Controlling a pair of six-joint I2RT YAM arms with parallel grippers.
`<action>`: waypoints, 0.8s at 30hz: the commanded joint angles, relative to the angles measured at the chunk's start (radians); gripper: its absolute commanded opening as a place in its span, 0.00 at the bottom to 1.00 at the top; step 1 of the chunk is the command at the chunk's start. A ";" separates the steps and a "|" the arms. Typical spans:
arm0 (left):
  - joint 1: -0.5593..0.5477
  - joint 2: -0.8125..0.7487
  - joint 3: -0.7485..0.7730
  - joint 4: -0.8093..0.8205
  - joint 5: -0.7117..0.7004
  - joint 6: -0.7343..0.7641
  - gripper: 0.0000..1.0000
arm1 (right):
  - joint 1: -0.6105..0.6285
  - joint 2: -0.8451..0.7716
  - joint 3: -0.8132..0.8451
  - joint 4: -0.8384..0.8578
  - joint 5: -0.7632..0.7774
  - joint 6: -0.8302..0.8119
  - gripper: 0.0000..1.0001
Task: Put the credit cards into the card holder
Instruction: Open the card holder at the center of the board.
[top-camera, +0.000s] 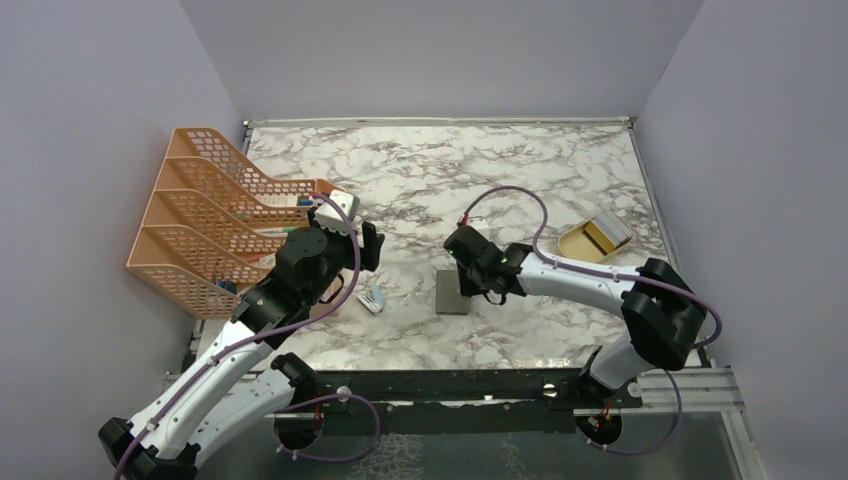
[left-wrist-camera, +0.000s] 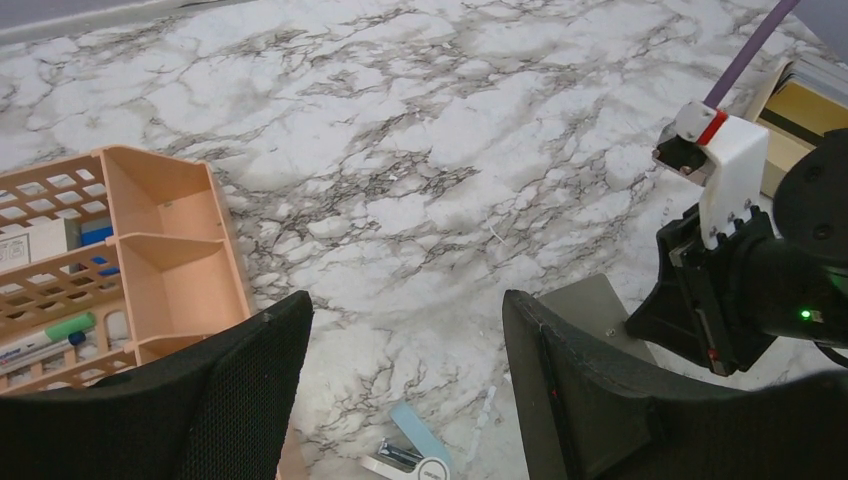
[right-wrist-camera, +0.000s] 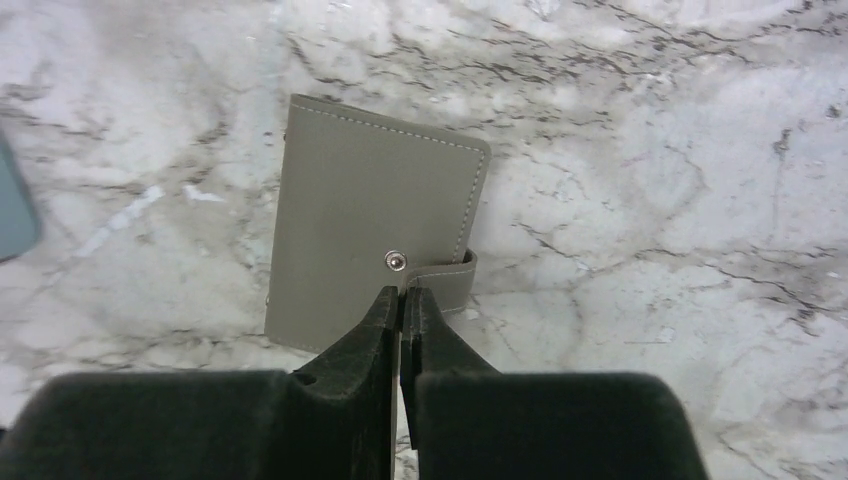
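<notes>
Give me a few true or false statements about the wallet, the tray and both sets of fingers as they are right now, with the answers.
1. The grey wallet lies closed on the table, its snap undone. True.
2. The right fingers are spread wide above the wallet. False: they are pressed together, with their tips just by the snap.
3. The left fingers grip a card. False: they stand open with nothing between them.
4. The tan tray sits off to the right of the wallet, apart from it. True.
</notes>
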 joint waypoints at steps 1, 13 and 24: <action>0.003 0.018 -0.014 0.006 -0.009 -0.021 0.72 | 0.002 -0.083 -0.031 0.146 -0.101 0.031 0.01; 0.003 0.146 -0.055 -0.052 0.100 -0.311 0.70 | 0.001 -0.288 -0.153 0.405 -0.252 0.150 0.01; 0.005 0.247 -0.066 -0.056 0.232 -0.410 0.65 | -0.045 -0.401 -0.234 0.420 -0.211 0.138 0.01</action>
